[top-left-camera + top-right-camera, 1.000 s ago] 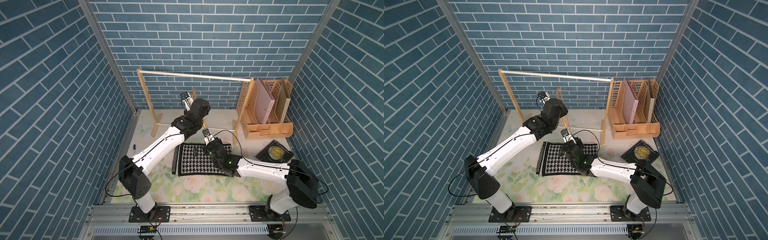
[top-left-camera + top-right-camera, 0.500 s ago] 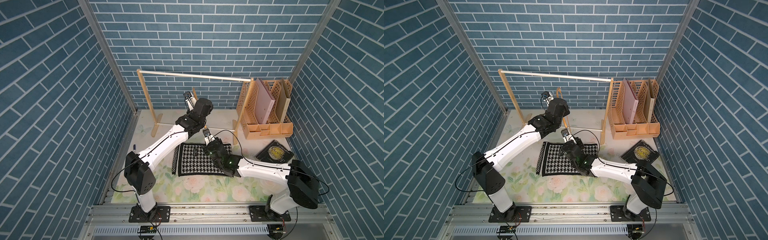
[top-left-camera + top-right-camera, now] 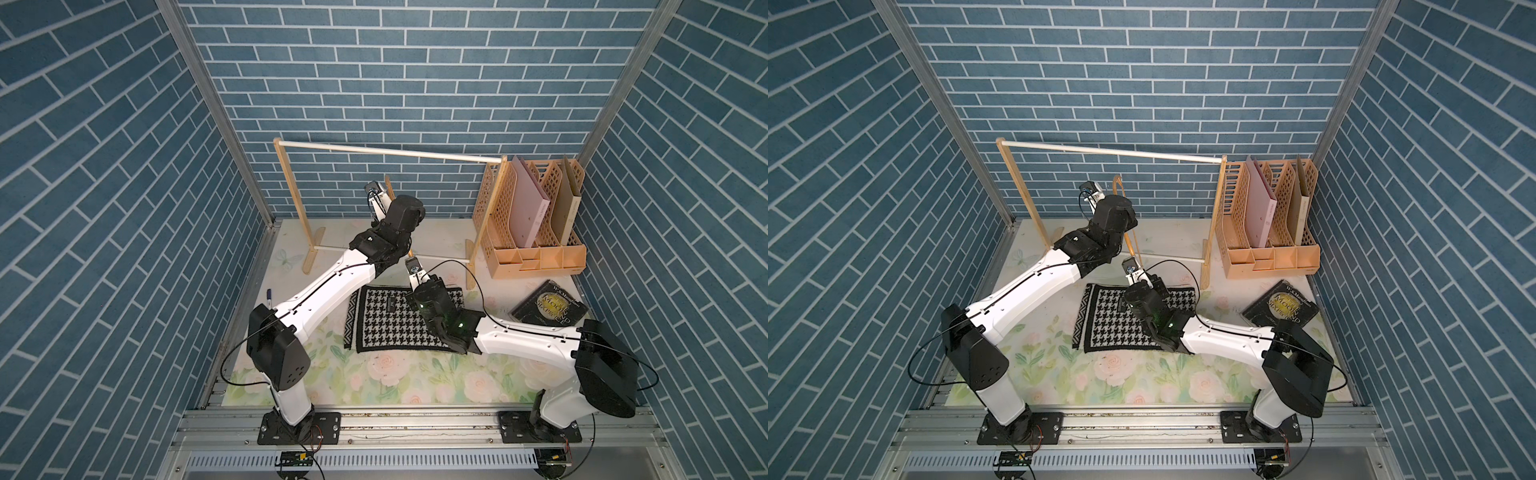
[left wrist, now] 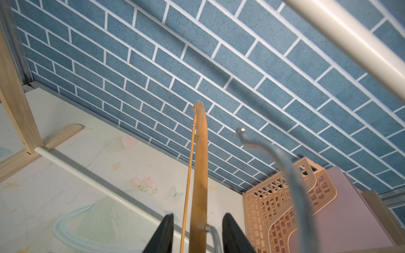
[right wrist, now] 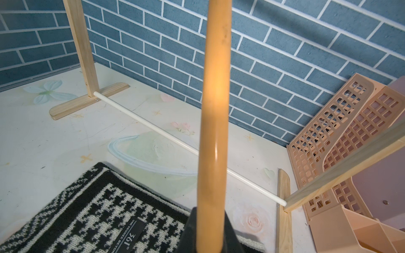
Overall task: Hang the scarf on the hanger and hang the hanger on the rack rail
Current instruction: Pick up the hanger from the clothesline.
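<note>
Left gripper (image 4: 198,215), raised beyond the far edge of the scarf (image 3: 382,332), straddles the neck of the hanger (image 4: 200,153). Its jaws are part-open with gaps on both sides, so it has no grip there yet. Right gripper (image 5: 210,213), over the scarf's far edge, is clamped on the hanger's lower end and holds it on end above the cloth. The scarf lies flat and folded on the table (image 3: 374,382), touched by neither gripper. By this view, the hanger is lifted and in hand, and draping the scarf over it is not yet begun.
</note>
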Available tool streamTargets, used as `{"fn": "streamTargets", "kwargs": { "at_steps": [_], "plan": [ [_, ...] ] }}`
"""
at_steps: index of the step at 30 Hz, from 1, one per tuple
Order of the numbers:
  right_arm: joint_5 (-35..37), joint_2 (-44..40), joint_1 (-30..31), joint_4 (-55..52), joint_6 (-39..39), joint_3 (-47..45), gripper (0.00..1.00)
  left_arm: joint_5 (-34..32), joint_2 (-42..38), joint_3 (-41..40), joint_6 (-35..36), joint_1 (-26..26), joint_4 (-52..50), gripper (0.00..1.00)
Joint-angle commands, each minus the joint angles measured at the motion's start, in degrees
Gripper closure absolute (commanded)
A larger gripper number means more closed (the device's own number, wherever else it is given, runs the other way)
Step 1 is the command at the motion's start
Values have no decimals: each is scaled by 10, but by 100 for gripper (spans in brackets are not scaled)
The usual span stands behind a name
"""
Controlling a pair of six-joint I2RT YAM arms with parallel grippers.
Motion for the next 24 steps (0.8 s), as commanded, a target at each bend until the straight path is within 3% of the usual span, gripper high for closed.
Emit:
{"fn": "streamTargets", "kwargs": {
  "at_steps": [1,11,17,21,24],
  "plan": [
    [6,-10,4,18,21,8,100,-14,-14,-3,10,-1,8,63],
    [6,-15,4,16,22,7,100,-18,-2,-7,13,4,21,69],
    [6,-18,4,17,22,6,100,-19,6,-6,13,5,26,85],
    [5,-19,4,16,23,4,100,-25,7,-8,13,6,27,100],
    [3,-20,4,17,24,3,100,-31,6,-11,12,6,29,100]
  ]
}}
